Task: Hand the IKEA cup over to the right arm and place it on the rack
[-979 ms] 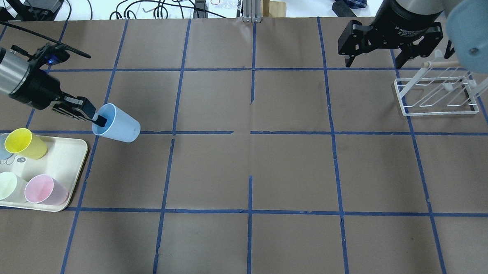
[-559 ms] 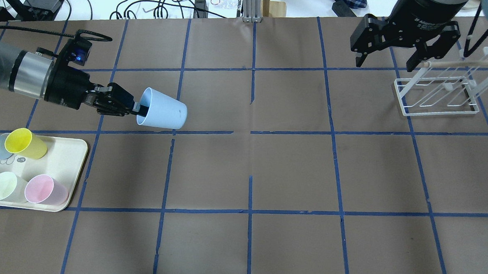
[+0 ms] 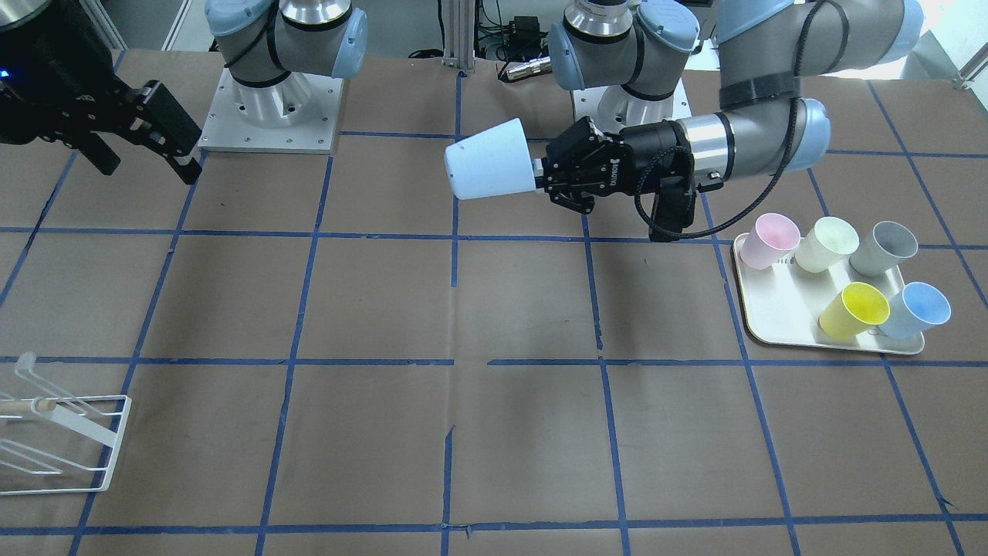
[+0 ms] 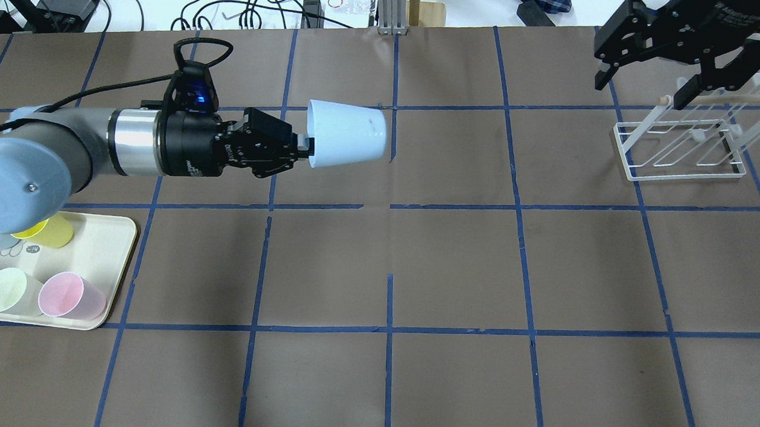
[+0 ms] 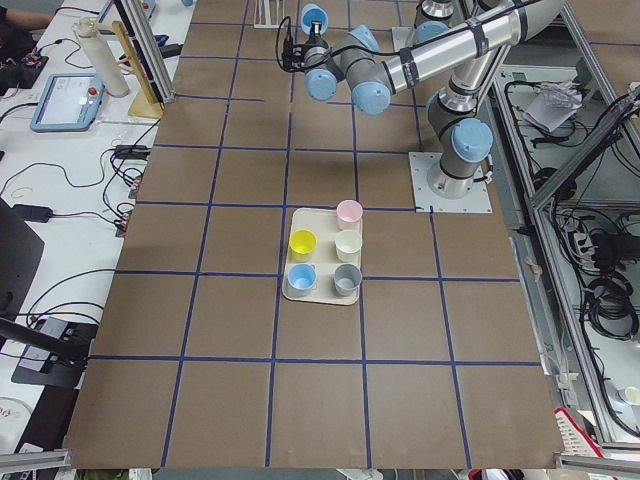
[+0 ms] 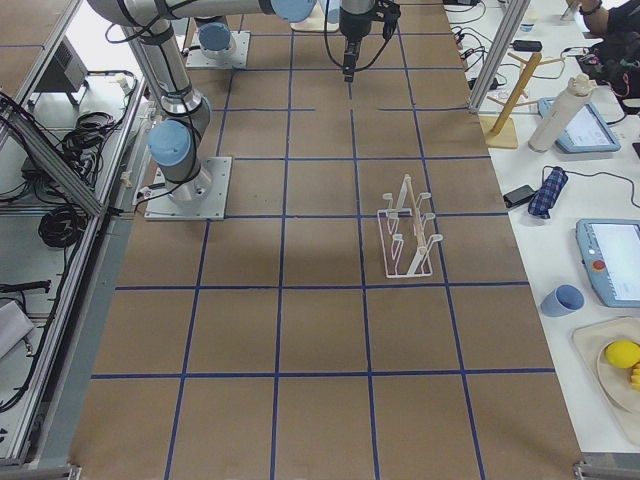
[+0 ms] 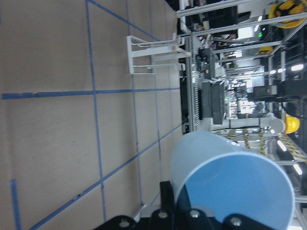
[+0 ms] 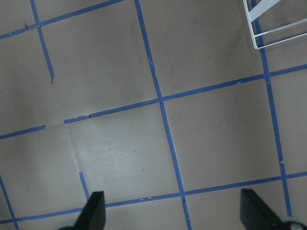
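My left gripper (image 4: 303,147) is shut on the rim of the pale blue IKEA cup (image 4: 346,135) and holds it on its side in the air, base pointing toward the table's middle. The cup also shows in the front view (image 3: 488,160) and close up in the left wrist view (image 7: 230,182). My right gripper (image 4: 642,90) is open and empty, high above the far right of the table, next to the white wire rack (image 4: 681,149) with its wooden rod. In the front view the right gripper (image 3: 143,150) is at the upper left, and the rack (image 3: 54,440) at the lower left.
A cream tray (image 4: 105,253) at the front left holds pink (image 4: 72,295), pale green (image 4: 4,290) and yellow (image 4: 55,231) cups; the front view also shows a grey cup (image 3: 891,247) and a sky-blue cup (image 3: 918,309) on it. Cables lie beyond the table's far edge.
My left arm has carried the cup up and to the right, toward the table's middle, and turned it base-first. My right gripper has drifted right and farther back, still open.
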You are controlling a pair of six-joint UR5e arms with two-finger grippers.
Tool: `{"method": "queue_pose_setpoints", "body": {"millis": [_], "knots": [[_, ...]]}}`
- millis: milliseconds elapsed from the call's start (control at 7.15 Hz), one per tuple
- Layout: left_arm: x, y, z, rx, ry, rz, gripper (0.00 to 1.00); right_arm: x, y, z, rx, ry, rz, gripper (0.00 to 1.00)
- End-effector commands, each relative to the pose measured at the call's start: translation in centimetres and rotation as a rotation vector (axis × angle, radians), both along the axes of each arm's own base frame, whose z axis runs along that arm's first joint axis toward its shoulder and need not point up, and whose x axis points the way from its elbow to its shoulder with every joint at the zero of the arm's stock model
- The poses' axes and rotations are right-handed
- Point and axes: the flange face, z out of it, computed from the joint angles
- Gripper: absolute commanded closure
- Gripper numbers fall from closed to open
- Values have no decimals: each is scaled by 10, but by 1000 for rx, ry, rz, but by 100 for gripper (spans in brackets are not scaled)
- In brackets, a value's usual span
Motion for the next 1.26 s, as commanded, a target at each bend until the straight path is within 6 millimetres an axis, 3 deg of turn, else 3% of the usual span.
{"method": "queue_pose_setpoints", "body": {"millis": [0,280,559,839,1119], "knots": [[-50,3,10,-3,178,27,100,-26,0,-1,21,-115,-60,0],[-83,5,17,-37,277,23,100,-44,10,-10,110,-387,-117,0],[-92,3,4,-30,285,8,100,-53,20,-15,169,-624,-154,0],[-111,10,1,-23,297,-23,100,-42,26,-13,225,-750,-210,0],[-119,5,-20,13,289,-36,100,-35,25,-13,216,-854,-237,0]]}}
